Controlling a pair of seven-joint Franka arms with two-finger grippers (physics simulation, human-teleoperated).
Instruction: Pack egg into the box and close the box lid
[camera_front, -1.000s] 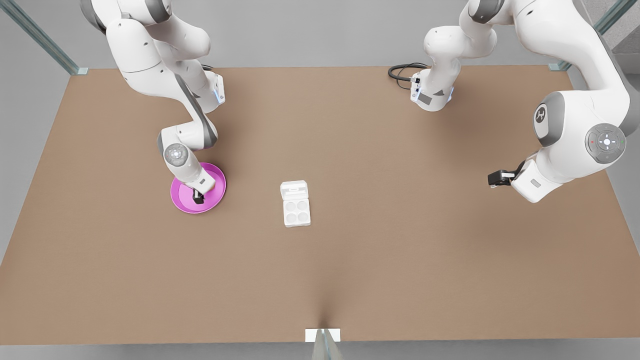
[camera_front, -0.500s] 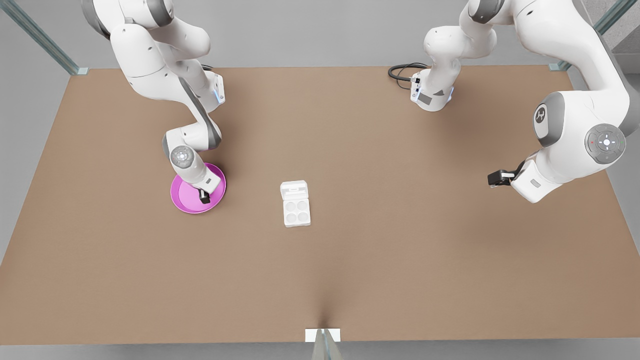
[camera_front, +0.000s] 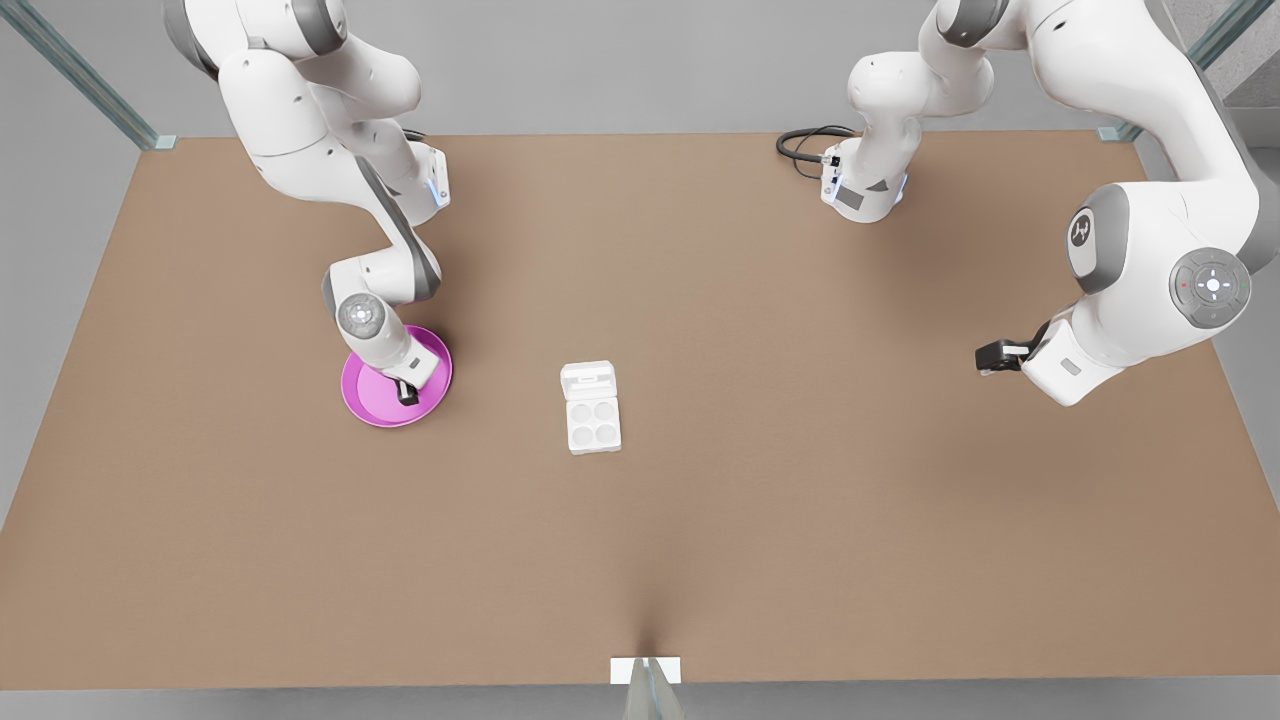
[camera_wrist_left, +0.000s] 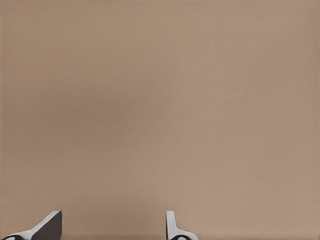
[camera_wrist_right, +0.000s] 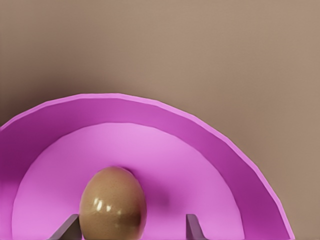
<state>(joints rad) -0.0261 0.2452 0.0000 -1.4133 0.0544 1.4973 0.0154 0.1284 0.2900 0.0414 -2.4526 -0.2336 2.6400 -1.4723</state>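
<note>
**Hovering over the egg on the pink plate**

Looking across the brown counter (camera_front: 700, 540), I have the two arms well apart. On the front view's right, my left gripper (camera_front: 990, 357) waits above bare counter, far from everything; in its wrist view its fingers (camera_wrist_left: 172, 227) stand apart with nothing between them.

On the front view's left, my right gripper (camera_front: 406, 392) is down over the pink plate (camera_front: 365, 400). The plate sits well to the front view's left of the box (camera_front: 594, 424), a white carton near the counter's middle with four empty round cups facing up. The box lid (camera_front: 589, 379) lies open and flat on the far side of the cups, its raised tab showing.

In the right wrist view the egg (camera_wrist_right: 113, 205) rests on the plate's floor, between my right fingers (camera_wrist_right: 192, 227), which are spread wide; I cannot tell whether either touches it.
</note>
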